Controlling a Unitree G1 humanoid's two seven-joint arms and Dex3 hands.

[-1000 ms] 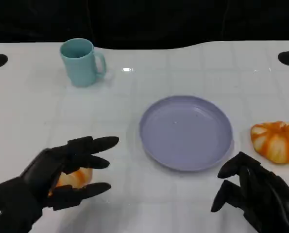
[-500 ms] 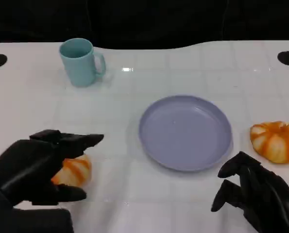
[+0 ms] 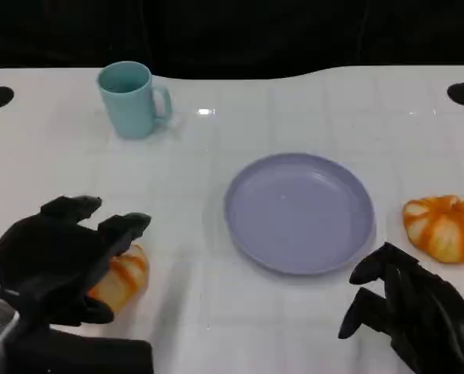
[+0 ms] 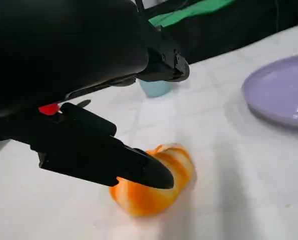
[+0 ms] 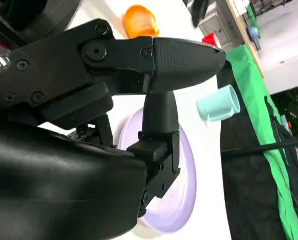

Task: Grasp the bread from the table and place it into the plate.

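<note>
Left hand [image 3: 56, 253] is lowered over the bread [image 3: 120, 276] at the near left of the table [image 3: 309, 109], fingers arched above and around the loaf. In the left wrist view one finger [image 4: 103, 155] lies across the near side of the bread [image 4: 151, 187]; whether it presses the crust or merely overlaps it cannot be told, and the loaf rests on the table surface, not lifted. Assessment: the hand is still opening, no grasp yet. The plate [image 3: 298, 212] sits to the right of the bread, well apart, with bare table between. A second orange-striped item [image 3: 444, 227] lies at the far right beside the plate; a blue mug [image 3: 130, 100] stands at the far left. Right hand [image 3: 411, 312] rests near right, fingers curled in, holding nothing. Recommendation: close the fingers evenly on both flanks of the loaf before lifting, since the soft, rounded body may squeeze out sideways; lift clear of the rim, carry right, release over the plate's centre.
</note>
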